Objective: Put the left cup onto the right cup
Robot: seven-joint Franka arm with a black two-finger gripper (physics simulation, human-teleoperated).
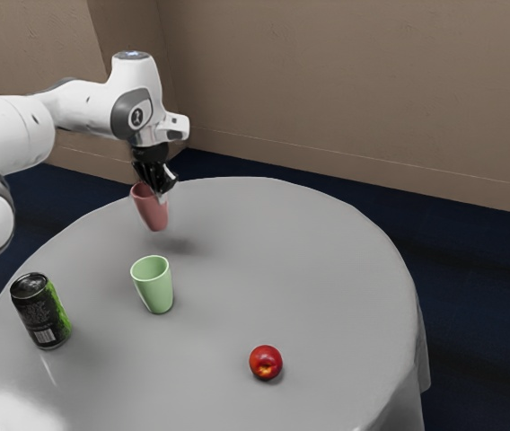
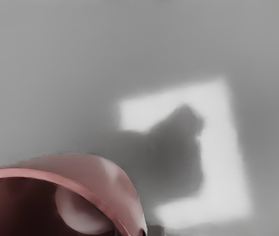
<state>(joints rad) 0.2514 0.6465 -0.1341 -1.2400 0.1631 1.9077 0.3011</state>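
Pink cup (image 1: 151,208) aloft, tilted, grn cup (image 1: 153,284) upright

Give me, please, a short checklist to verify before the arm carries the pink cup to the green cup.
1. Gripper shut on pink cup: ok.
2. Pink cup clear of table: ok.
3. Pink cup upright: not ok, tilted.
4. Green cup upright, mouth up: ok.
5. Pink cup over green cup: not ok, not yet above it.
6. Can and apple apart from green cup: ok.
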